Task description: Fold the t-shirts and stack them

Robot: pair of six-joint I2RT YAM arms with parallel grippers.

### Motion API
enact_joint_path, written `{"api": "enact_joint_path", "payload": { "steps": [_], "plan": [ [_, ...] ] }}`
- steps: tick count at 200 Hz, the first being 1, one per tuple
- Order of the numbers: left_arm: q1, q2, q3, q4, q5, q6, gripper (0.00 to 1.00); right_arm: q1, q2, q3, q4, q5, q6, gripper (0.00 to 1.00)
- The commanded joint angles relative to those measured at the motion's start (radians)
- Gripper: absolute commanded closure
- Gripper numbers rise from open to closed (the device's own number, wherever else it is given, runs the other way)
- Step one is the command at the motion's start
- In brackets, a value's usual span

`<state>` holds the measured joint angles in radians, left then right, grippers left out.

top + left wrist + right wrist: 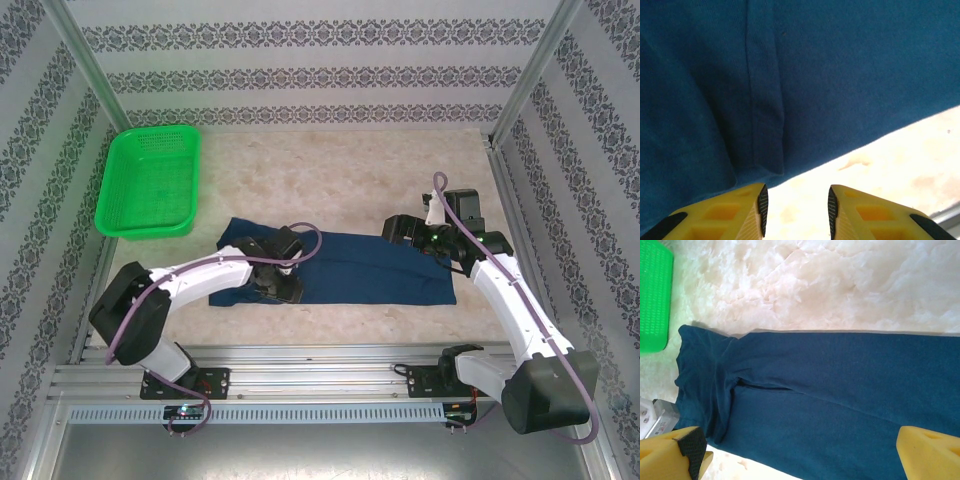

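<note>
T-shirt (370,268) lay flat as long strip on surface (350,170). Left tool (796,202) part spread, empty, cloth's edge just ahead. Right tool (800,447) spread wide, empty, cloth beneath. Likely soft, light, limp; pinch edge through all layers.

My left arm (190,272) and right arm (510,300) wear white shells with black joints — a purple cable (437,188) trails each. My left gripper (796,210) has yellow hollowed fingers (725,217), black ribbed pads (763,205).
</note>
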<state>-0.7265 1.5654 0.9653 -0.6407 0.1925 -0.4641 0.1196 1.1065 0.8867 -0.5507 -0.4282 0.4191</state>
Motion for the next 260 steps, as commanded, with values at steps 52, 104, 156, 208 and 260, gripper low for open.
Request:
{"api": "enact_joint_path", "payload": {
  "steps": [52,104,156,208,260],
  "plan": [
    [-0.025,0.077,0.081,-0.079,-0.089,0.032,0.64,-0.031,-0.046,-0.026,-0.034,-0.022,-0.013,0.02],
    [-0.042,0.136,0.125,-0.116,-0.139,0.049,0.65,-0.046,-0.053,-0.031,-0.04,-0.027,-0.015,0.02],
    [-0.056,0.183,0.161,-0.146,-0.192,0.055,0.74,-0.049,-0.058,-0.032,-0.04,-0.029,-0.011,0.02],
    [-0.088,0.228,0.214,-0.13,-0.178,0.077,0.88,-0.051,-0.049,-0.032,-0.031,-0.037,-0.008,0.02],
    [-0.143,0.228,0.233,-0.13,-0.183,0.097,0.95,-0.054,-0.054,-0.035,-0.037,-0.029,-0.011,0.02]
  ]
}}
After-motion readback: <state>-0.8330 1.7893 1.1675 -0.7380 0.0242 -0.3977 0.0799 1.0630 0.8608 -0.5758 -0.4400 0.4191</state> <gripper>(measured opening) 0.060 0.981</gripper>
